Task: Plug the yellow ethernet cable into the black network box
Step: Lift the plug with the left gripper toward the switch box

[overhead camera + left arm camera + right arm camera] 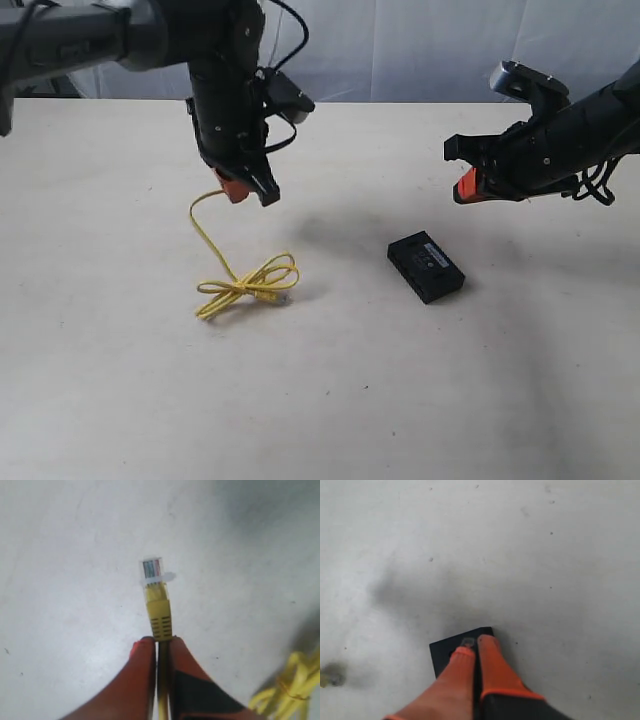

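Well to the left of the black network box point(426, 266), the left gripper point(250, 190) hangs above the table point(450, 400). Its orange fingers point(142, 665) are clamped on one end of the yellow ethernet cable point(215, 245). In the left wrist view the pinch sits just behind the yellow boot, so the clear plug point(152, 571) sticks out free past the fingertips with bare table beyond it.

From that grip the cord drops in a loose curve to the table. It runs toward the box and ends in a bundle of loops point(250, 285) lying flat to the left of the box and clear of it. A corner of that bundle shows at the edge of the left wrist view point(290, 687).

The box lies flat on the table at a skew, with a small pale label on top. Nothing touches it in the exterior view.

To the right of the box and apart from it, the right gripper point(465, 185) hovers off the table, its orange tips pointing back toward the box. In the right wrist view its two fingers point(495, 667) are pressed together with nothing between them, and the box point(445, 652) shows just past their tips.
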Available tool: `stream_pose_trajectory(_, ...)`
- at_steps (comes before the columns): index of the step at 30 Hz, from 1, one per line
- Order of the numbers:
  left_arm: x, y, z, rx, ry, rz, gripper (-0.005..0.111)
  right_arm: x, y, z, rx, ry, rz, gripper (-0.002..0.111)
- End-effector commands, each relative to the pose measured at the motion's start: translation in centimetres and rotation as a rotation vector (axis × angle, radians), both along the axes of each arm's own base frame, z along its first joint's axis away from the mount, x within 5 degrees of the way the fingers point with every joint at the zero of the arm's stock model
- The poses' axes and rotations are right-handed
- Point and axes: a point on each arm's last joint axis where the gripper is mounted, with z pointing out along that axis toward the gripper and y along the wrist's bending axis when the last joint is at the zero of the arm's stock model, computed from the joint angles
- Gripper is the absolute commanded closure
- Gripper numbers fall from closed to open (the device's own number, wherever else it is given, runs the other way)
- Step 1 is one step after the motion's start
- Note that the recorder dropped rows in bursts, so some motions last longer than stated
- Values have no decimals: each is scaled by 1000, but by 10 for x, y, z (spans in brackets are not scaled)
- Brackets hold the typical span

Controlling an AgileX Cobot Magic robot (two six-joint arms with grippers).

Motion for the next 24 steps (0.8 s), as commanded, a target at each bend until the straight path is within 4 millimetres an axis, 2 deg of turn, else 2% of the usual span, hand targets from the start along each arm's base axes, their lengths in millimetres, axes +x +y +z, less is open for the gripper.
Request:
stream_pose_trajectory(1, -20, 1, 47, -106, -23, -17, 107, 1, -2, 1, -4, -6, -2, 108)
stream_pose_trajectory(4, -41, 13, 75, -134, -77, -25, 107, 0, -1, 1, 4, 5, -5, 108)
stream_pose_trajectory(5, -46, 16, 76, -131, -76, -36, 107, 0, -1, 1, 4, 5, -5, 108)
stream_pose_trajectory(7, -74, 29, 85, -137, -58, -116, 107, 0, -1, 1, 5, 6, -4, 108)
stream_pose_trajectory(10, -103, 41, 92, -171, -70, -208, 107, -1, -1, 1, 8, 10, 0, 108)
stream_pose_trajectory(11, -111, 45, 89, -178, -97, -243, 107, -1, -1, 1, 11, 16, 5, 108)
stream_pose_trajectory(13, -114, 45, 80, -200, -139, -287, 107, -2, 0, 1, 17, 21, 7, 108)
stream_pose_trajectory(17, -111, 38, 57, -265, -156, -291, 107, -2, 0, 1, 17, 21, 7, 108)
stream_pose_trajectory(24, -104, 17, 14, -425, -85, -296, 107, -2, 0, 1, 15, 18, 5, 108)
